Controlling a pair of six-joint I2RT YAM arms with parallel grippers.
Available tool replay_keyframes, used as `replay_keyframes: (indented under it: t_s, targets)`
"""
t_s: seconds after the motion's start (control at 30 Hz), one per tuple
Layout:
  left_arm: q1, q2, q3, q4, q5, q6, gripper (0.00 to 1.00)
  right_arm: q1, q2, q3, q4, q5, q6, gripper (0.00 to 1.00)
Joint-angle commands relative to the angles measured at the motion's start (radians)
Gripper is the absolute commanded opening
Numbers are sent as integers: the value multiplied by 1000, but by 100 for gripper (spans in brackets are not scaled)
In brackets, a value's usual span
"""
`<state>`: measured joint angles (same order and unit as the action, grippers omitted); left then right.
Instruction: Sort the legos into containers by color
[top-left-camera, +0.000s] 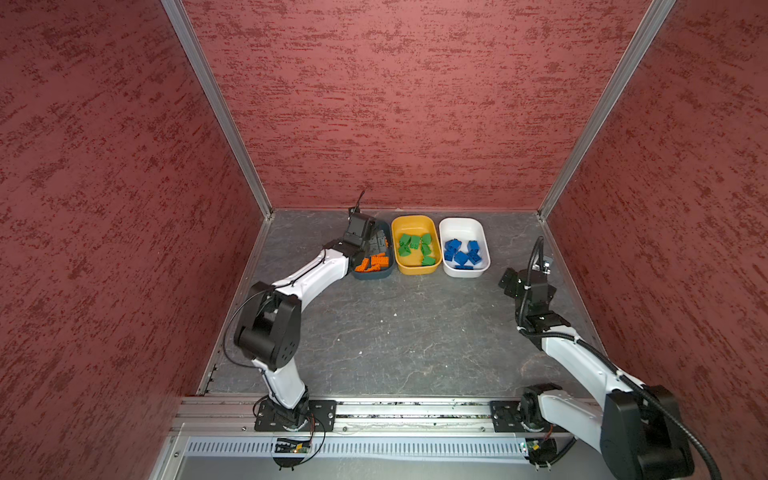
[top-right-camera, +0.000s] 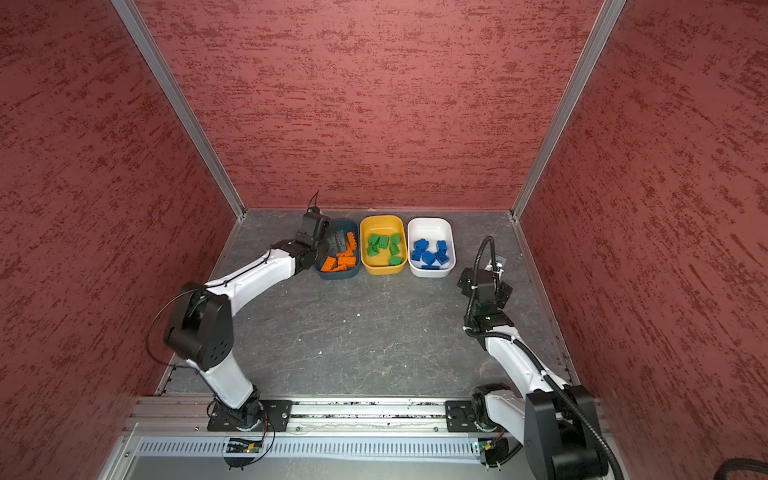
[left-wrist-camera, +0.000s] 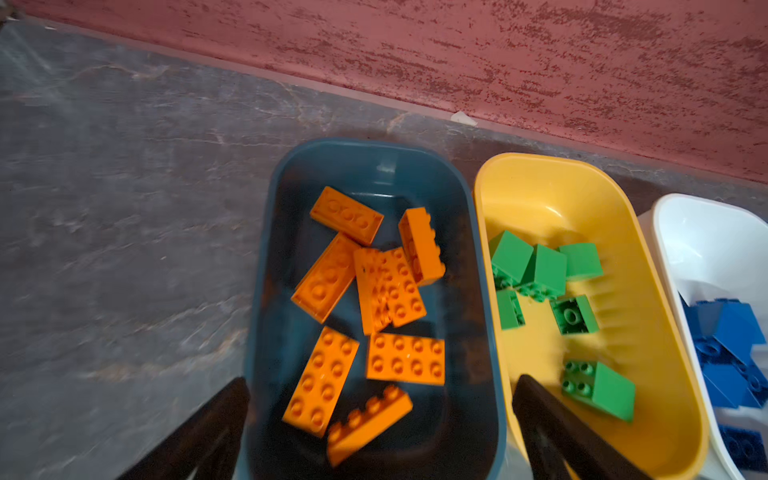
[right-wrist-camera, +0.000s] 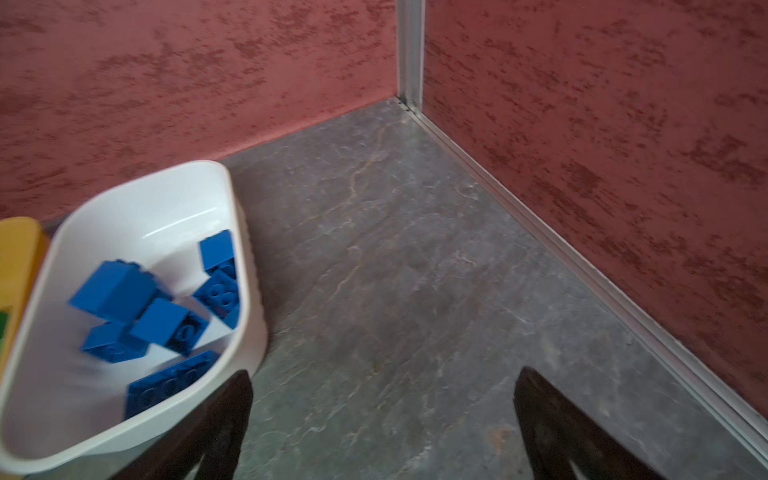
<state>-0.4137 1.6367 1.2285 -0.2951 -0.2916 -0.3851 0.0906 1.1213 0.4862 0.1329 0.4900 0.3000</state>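
Three containers stand in a row at the back wall. The dark teal tub (top-left-camera: 374, 275) (left-wrist-camera: 266, 266) holds several orange legos (left-wrist-camera: 405, 359) (top-right-camera: 343, 262). Several green legos (top-left-camera: 415, 245) (left-wrist-camera: 544, 270) lie in the yellow tub (top-left-camera: 417, 271) (left-wrist-camera: 648, 291), and several blue legos (top-left-camera: 463, 253) (right-wrist-camera: 166, 320) in the white tub (top-left-camera: 465, 272) (right-wrist-camera: 124, 199). My left gripper (left-wrist-camera: 381, 380) (top-left-camera: 376, 243) hangs open over the teal tub. Nothing is between the fingers. My right gripper (right-wrist-camera: 384, 372) (top-left-camera: 509, 280) is open over bare floor beside the white tub.
Red textured walls close in the grey stone-patterned floor (top-left-camera: 395, 332) on three sides, with metal corner posts (right-wrist-camera: 409, 50). The right arm's cable loops up near the right wall (top-left-camera: 536, 257). Both arm bases sit on the front rail (top-left-camera: 415, 409).
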Motion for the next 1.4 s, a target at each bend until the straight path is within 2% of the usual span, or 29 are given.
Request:
replay_keyframes:
  t_s: [0.0,0.1,0.2,0.3,0.43,0.47,0.63,0.67,0.73,0.8,0.83,0.87,0.93,0.97,1.0,1.07,1.17,1.2,1.23,1.27,1.37]
  targets:
    - [37,-150,-134,25,-111,25,99,-57,47,-11,130,-8,-82,99]
    - [105,-268,-279,3,-195,21,100,-111,123,-13,202,-45,-103,99]
    - [181,-356,-400,-2,-284,24,99,-159,206,-28,317,-144,-152,99]
    - [263,-407,-514,92,-283,69,99,-195,271,-17,403,-243,-190,99]
    - [375,-354,-593,271,-141,150,99,-229,315,-38,582,-365,-234,99]
    - [394,-322,-606,334,-93,172,99,-240,324,-23,561,-404,-241,99]
    - [411,-198,-680,721,35,258,99,-254,301,-54,591,-590,-312,99]
    - [410,-185,-674,735,52,275,100,-255,292,-66,605,-617,-316,99]
    - [414,-170,-678,804,73,317,99,-257,281,-91,645,-670,-296,99]
    - [431,-154,-740,942,155,340,99,-258,287,-116,725,-718,-258,99]
    - [431,-138,-781,1044,187,361,99,-256,300,-130,781,-724,-236,99]
    - [430,-151,-808,1062,213,364,99,-258,317,-138,835,-728,-222,99]
    - [433,-90,-893,1292,221,375,99,-256,367,-142,875,-744,-230,99]
    - [433,-95,-905,1309,227,370,99,-257,381,-158,919,-758,-233,99]
    - [438,-119,-875,1209,241,363,99,-256,371,-169,927,-760,-240,99]
    - [423,-104,-863,1216,186,362,99,-257,379,-207,1002,-762,-241,99]
    - [423,-106,-865,1212,172,358,99,-239,458,-234,1137,-761,-254,99]
    - [424,-101,-868,1225,172,359,99,-236,417,-216,1031,-709,-258,99]
    - [424,-99,-869,1235,173,361,99,-225,425,-206,1015,-649,-247,99]
    - [424,-105,-865,1215,173,358,99,-218,439,-214,1060,-637,-244,99]
    - [421,-103,-866,1219,170,361,99,-213,433,-208,1038,-624,-248,99]
